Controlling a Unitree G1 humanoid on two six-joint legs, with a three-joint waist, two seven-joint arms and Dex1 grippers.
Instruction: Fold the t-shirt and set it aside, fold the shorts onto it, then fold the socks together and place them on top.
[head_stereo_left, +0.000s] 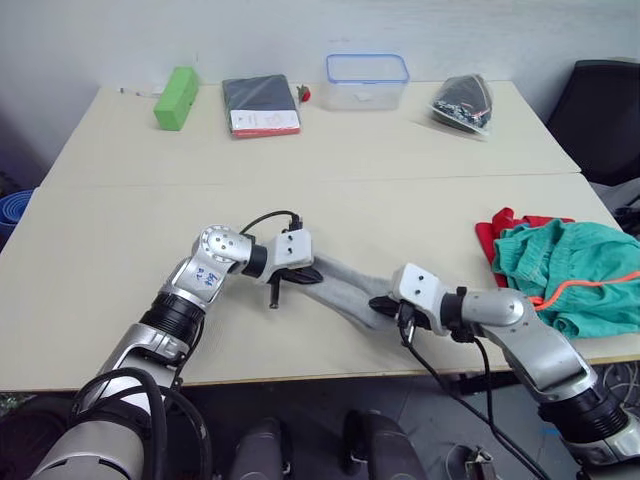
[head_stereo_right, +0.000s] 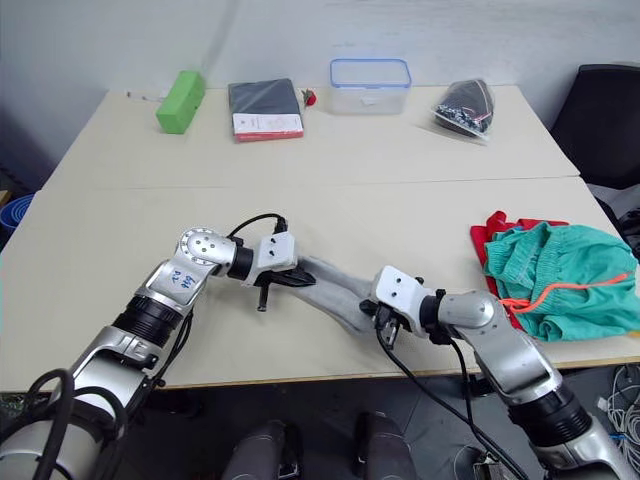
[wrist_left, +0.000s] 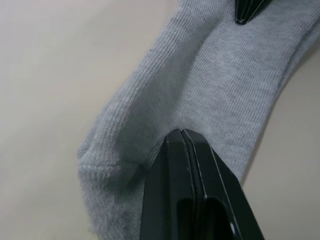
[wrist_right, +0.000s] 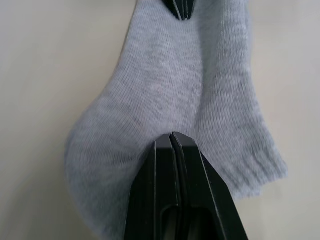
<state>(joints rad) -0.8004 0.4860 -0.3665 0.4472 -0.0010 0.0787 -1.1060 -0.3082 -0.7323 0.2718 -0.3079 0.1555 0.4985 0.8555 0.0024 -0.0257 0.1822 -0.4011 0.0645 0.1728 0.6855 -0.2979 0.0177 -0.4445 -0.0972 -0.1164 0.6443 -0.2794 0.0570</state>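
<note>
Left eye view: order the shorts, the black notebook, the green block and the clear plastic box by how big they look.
Largest to smallest:
1. shorts
2. and 3. black notebook and clear plastic box, which look too alike to rank
4. green block

The shorts lie nearer the camera, which adds to their apparent size.

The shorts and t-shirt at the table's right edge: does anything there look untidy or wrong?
Yes. The teal shorts lie crumpled, not neatly folded, on the red t-shirt, and the orange drawstring trails loose. The pile sits at the table edge. Both end effectors hold the grey socks.
</note>
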